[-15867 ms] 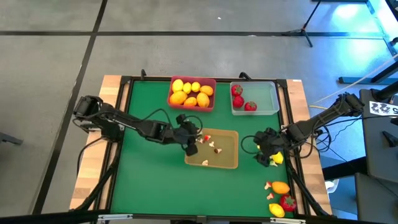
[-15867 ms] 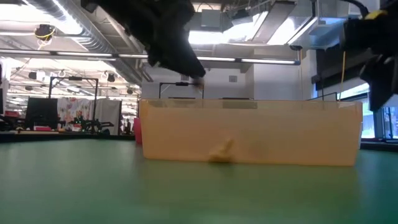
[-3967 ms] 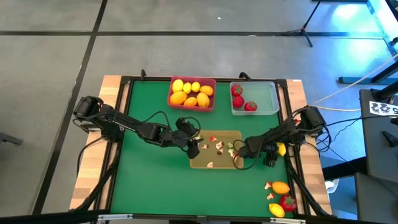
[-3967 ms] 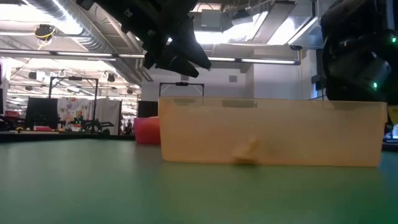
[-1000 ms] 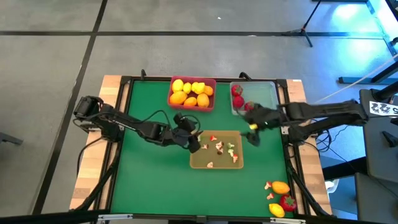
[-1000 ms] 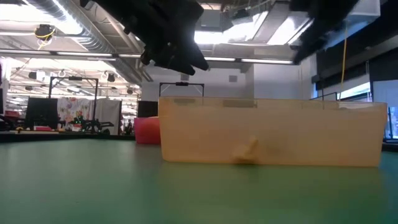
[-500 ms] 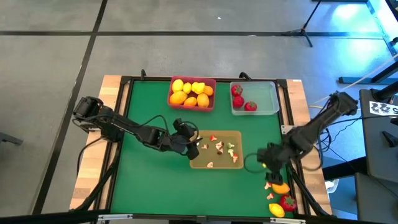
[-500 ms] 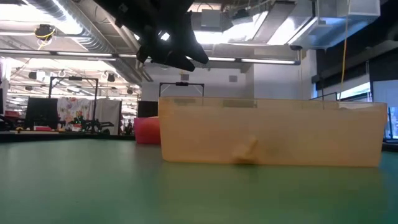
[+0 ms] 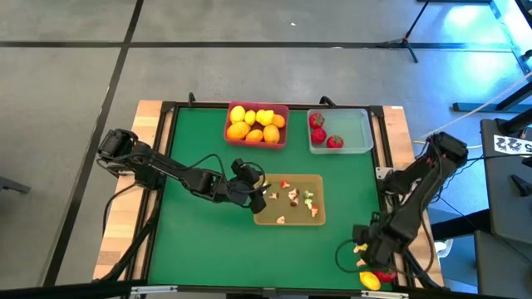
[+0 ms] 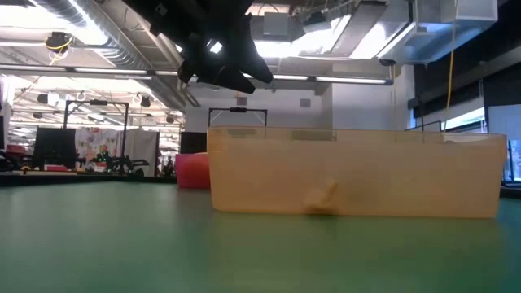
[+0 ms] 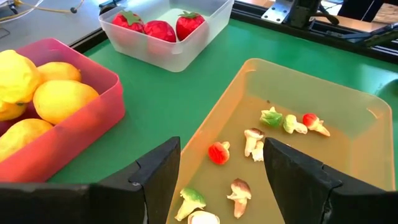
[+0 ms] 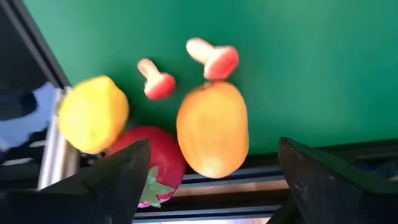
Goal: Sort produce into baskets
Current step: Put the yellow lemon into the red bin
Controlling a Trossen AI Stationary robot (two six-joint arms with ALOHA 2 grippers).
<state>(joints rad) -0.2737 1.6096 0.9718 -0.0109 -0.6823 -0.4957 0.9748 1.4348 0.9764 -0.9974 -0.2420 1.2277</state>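
My right gripper (image 9: 371,249) hangs open, pointing down over loose produce at the table's near right corner. An orange oval fruit (image 12: 212,127) lies on the mat below the gap between its fingers, with a yellow lemon (image 12: 93,115), a red fruit (image 12: 155,165) and two small mushrooms (image 12: 186,65) beside it. My left gripper (image 9: 258,195) is open and holds nothing, above the left end of the tan basket (image 9: 287,222), which holds several mushroom bits (image 11: 249,140). The pink basket (image 9: 257,146) holds lemons. The clear basket (image 9: 357,129) holds red fruits.
The black table frame (image 12: 261,186) runs right beside the loose pile, at the table's near right edge. In the low view the tan basket (image 10: 350,171) stands mid-table with the left gripper (image 10: 224,65) above its left end. Bare green mat lies at the near left.
My right gripper has swung from beside the tan basket toward the table's near right corner. It has tipped from slanting to pointing almost straight down over the loose produce. Its fingers stay open and hold nothing.
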